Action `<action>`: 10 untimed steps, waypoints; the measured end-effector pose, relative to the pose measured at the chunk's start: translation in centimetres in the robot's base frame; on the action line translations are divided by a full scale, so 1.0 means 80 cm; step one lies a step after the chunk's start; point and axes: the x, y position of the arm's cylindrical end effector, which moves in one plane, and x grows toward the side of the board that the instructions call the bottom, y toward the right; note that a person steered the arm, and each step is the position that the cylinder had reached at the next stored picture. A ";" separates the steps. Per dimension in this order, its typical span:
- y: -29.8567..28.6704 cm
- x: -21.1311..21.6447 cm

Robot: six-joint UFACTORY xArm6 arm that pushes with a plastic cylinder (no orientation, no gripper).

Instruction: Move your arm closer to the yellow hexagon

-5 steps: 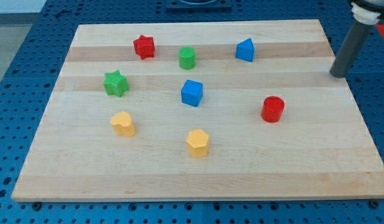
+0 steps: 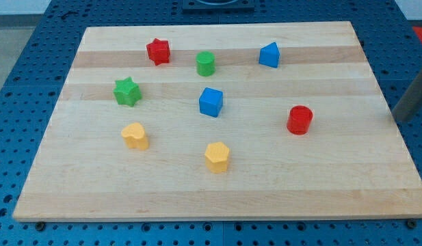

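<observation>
The yellow hexagon (image 2: 217, 157) lies on the wooden board (image 2: 334, 184), below the middle of the view. My rod shows blurred at the view's right edge, partly cut off by the frame. My tip (image 2: 401, 120) is just past the board's right edge, far to the right of the hexagon and a little higher in the view. The closest block to the tip is the red cylinder (image 2: 299, 119), to its left.
Other blocks on the board: a red star (image 2: 158, 51), a green cylinder (image 2: 206, 63), a blue wedge-like block (image 2: 269, 55), a green star (image 2: 127, 91), a blue cube (image 2: 211, 102) and a yellow heart-like block (image 2: 135, 136). A blue perforated table surrounds the board.
The rod has moved towards the view's bottom right, from beside the board's upper right edge to lower along that edge. No block has moved.
</observation>
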 end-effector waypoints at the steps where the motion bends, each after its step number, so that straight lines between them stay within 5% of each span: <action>1: -0.021 0.025; 7: -0.336 0.164; 10: -0.448 0.079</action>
